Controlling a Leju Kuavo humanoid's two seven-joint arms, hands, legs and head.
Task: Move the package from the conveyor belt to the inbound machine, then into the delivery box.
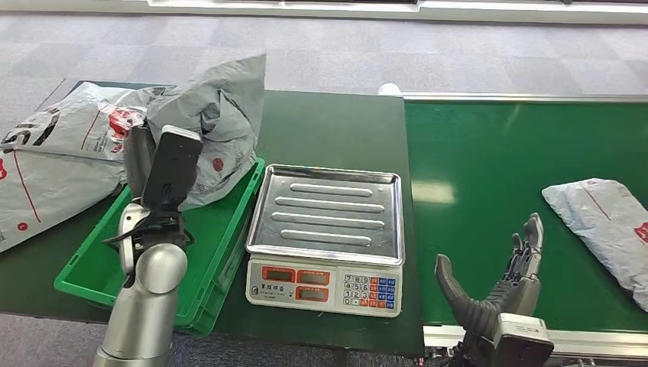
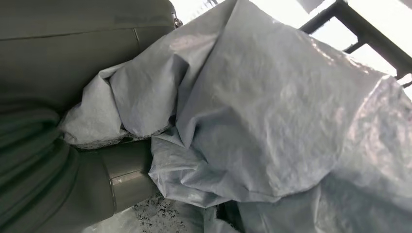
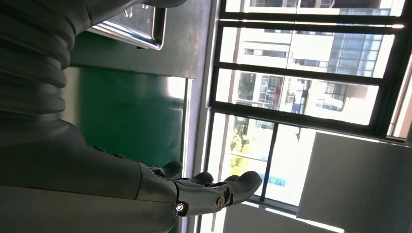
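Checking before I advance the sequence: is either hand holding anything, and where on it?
The left hand grips the grey package by its crumpled lower end, above the green bin. The right hand holds nothing.

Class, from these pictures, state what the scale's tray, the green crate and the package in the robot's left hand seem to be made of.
Scale's tray: likely stainless steel, bright, reflective, with pressed ribs.
Green crate: probably moulded plastic, uniform colour, smooth rim.
Package: looks like thin grey plastic film, crumpled with soft sheen, held by the left hand.

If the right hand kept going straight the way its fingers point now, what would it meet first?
Likely nothing soon: the right hand, open, points along bare conveyor belt. The grey package lies off to its side; depth is uncertain.
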